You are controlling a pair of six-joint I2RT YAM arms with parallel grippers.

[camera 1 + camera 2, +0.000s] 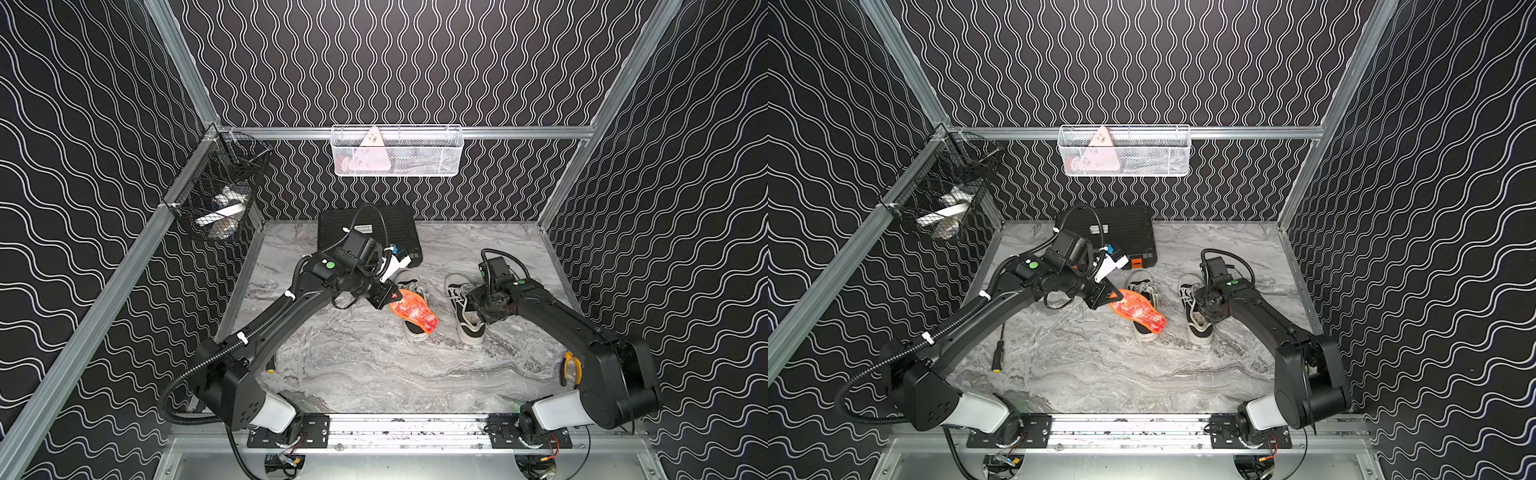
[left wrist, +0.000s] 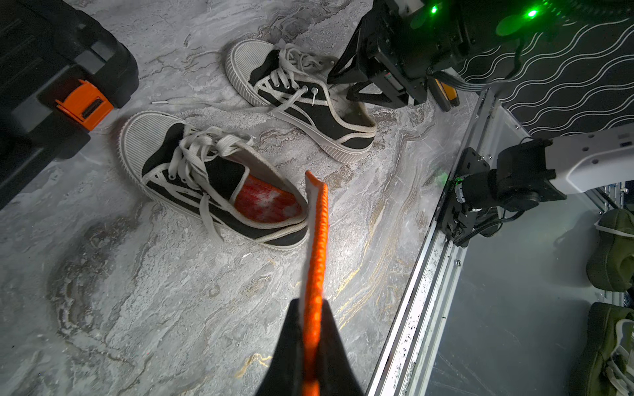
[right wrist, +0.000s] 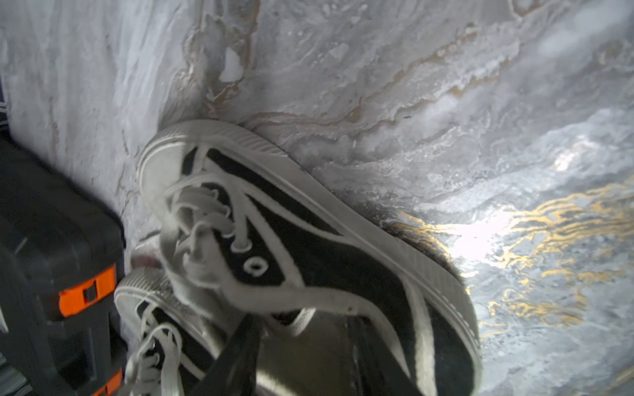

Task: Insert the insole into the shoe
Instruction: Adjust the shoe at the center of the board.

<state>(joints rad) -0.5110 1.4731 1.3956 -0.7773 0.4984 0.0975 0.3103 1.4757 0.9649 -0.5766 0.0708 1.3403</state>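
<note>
Two black canvas shoes with white laces lie side by side mid-table. My left gripper (image 1: 395, 297) (image 1: 1115, 296) (image 2: 310, 305) is shut on one end of an orange insole (image 1: 413, 311) (image 1: 1138, 311) (image 2: 317, 240), which hangs slanted over the left shoe (image 1: 409, 284) (image 2: 192, 164). An orange insole (image 2: 266, 202) lies inside that shoe's heel. My right gripper (image 1: 478, 307) (image 2: 346, 85) (image 3: 298, 343) is open, its fingers at the mouth of the right shoe (image 1: 465, 328) (image 1: 1196, 324) (image 2: 308, 103) (image 3: 308, 247).
A black tool case (image 1: 365, 228) with orange latches (image 2: 84, 104) sits behind the shoes. A screwdriver (image 1: 998, 353) lies at the left, pliers (image 1: 568, 368) at the right. A white basket (image 1: 397, 151) and a black basket (image 1: 220, 195) hang on the walls.
</note>
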